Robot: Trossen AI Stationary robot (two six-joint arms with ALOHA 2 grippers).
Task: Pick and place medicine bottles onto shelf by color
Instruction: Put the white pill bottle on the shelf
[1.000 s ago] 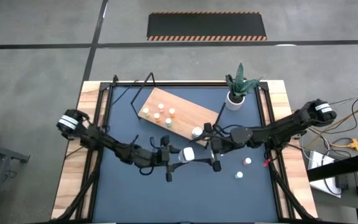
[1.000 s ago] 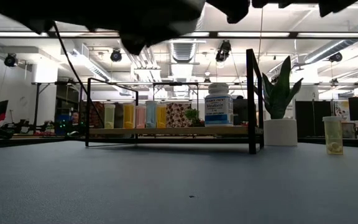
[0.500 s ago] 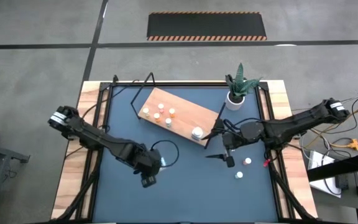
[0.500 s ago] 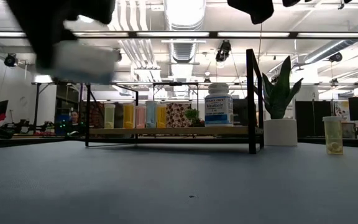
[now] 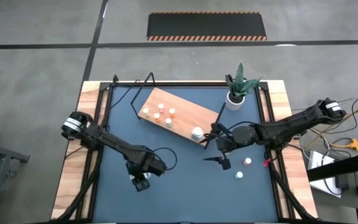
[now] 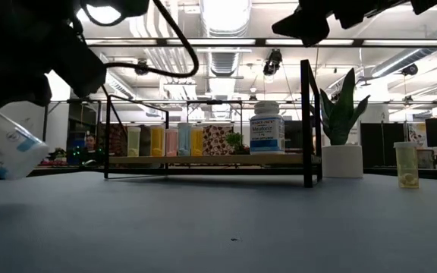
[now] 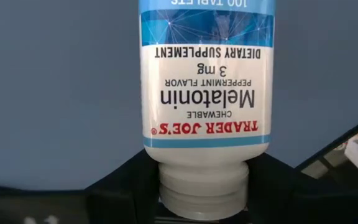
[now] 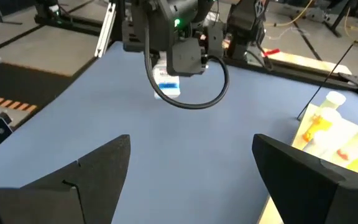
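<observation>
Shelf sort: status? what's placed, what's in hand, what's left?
Done: the shelf holds several small bottles and one big white bottle.
In hand: the left gripper is shut on the second big white bottle, a melatonin one, low over the table's front left.
Left: two small bottles stand on the table near the open, empty right gripper.

Blue table with shelf, plant

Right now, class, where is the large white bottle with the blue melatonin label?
The large white melatonin bottle is held by its cap in the left tool, over the near-left part of the dark blue tabletop, apart from the wooden shelf.
</observation>
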